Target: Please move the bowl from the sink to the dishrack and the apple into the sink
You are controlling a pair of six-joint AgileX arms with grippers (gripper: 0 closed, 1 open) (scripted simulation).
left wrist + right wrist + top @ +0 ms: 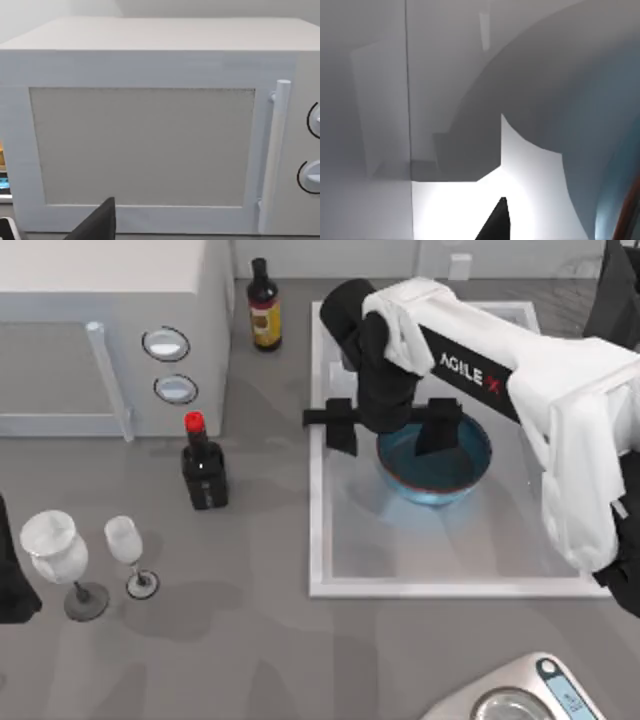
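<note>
Right gripper [390,430] sits low over the bowl [436,462] in the sink [322,490].
You've got the jaws spread wide: one finger hangs inside the bowl, the other outside its left rim, so the rim lies between them, not clamped. Left gripper [97,225] is parked facing the microwave [150,135]; can't tell its jaws.

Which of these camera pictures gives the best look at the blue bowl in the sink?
The top view: it shows the bowl sitting inside the sink, with its round shape plain, though the right gripper covers part of it. The right wrist view catches just a curved blue edge of it. The left wrist view faces a microwave instead.
</note>
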